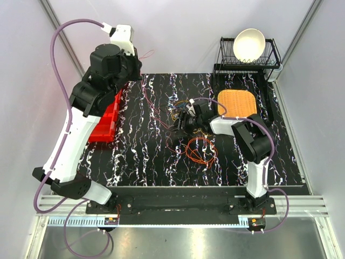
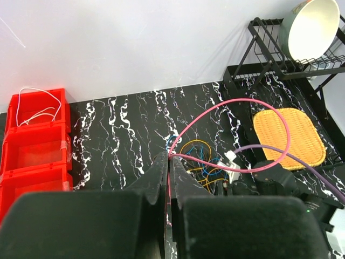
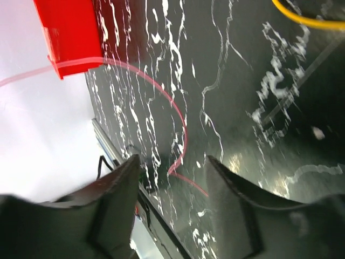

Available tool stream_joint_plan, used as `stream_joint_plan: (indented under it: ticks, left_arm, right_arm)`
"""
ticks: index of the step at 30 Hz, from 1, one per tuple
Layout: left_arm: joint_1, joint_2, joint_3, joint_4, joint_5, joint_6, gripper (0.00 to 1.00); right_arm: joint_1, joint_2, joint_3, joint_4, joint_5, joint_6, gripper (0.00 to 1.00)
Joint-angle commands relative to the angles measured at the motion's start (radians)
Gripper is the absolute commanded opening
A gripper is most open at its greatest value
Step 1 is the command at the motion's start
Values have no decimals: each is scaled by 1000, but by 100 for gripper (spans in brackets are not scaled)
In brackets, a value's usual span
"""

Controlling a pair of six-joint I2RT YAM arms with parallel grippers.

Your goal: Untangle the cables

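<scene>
Orange loops of the cables (image 1: pixel 200 151) are lying flat on the black marbled table (image 1: pixel 140 162), nearest the arm bases and slightly right of centre, in a loose coil apart from the rest. Just beyond that coil, the right gripper (image 3: pixel 172 162) is hanging low over the table with its fingers (image 3: pixel 121 189) spread well apart. A thin red strand is running across the surface into the gap between them, and neither finger is visibly touching it.

Just past the right gripper, a smaller tangle (image 2: pixel 202 162) of yellow, blue and orange cables is sitting near the middle of the table.

The left gripper (image 2: pixel 168 159) is raised well above the table at its far left, its fingers pressed together and pinching the pink cable (image 2: pixel 245 100). This cable is arching out to the right in a wide loop and curving back to the fingertips.

Red bins (image 2: pixel 32 151) are standing in a row along the left edge, and a white cable (image 2: pixel 35 105) is lying in the farthest compartment. A woven orange mat (image 1: pixel 237 102) is lying at the far right. Behind it a black dish rack (image 1: pixel 223 54) is holding a white bowl (image 1: pixel 249 44) on its edge.
</scene>
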Motion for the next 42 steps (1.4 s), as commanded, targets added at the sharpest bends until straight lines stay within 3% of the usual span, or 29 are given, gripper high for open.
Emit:
stream_joint_plan:
  ticks: [1, 6, 7, 9, 10, 17, 22, 30, 42]
  left_arm:
    - [11, -31, -9, 64, 13, 22, 0]
    - [25, -33, -12, 62, 19, 25, 0]
    - [26, -33, -15, 62, 22, 23, 0]
    - [29, -36, -20, 61, 25, 20, 0]
    - [29, -39, -23, 61, 25, 20, 0]
    - [37, -79, -74, 3, 41, 27, 0]
    - [37, -183, -259, 0, 79, 5, 0]
    - [32, -284, -543, 91, 266, -47, 0]
    - [31, -295, -704, 272, 352, -145, 4]
  right_arm:
    - [34, 56, 73, 51, 31, 34, 52]
    - [44, 76, 98, 16, 42, 19, 33]
    - [44, 76, 98, 16, 42, 19, 26]
    - [46, 61, 98, 11, 45, 19, 2]
    - [46, 47, 98, 2, 46, 17, 0]
    - [44, -184, 286, -254, 86, -82, 0]
    - [44, -298, 427, -372, 100, -113, 0]
    - [46, -343, 464, -358, 45, -43, 0]
    - [49, -326, 463, -318, 3, -7, 0]
